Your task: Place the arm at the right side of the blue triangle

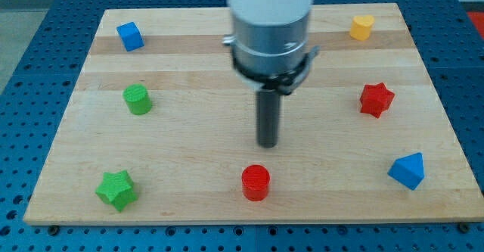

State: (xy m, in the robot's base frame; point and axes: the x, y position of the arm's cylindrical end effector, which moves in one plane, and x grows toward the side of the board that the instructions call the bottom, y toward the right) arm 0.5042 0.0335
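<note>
My tip (268, 144) stands mid-board, just above the red cylinder (255, 182). The blue triangle (407, 170) lies well apart (lower right); no gripper is visible

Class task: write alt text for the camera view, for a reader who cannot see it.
My tip rests mid-board, just above the red cylinder and far left of the blue triangle. Five other coloured blocks ring the wooden board.

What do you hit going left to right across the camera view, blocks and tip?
Green star → blue cube → green cylinder → red cylinder → my tip → yellow block → red star → blue triangle. My tip sits mid-board, well to the view's left of the blue triangle.
</note>
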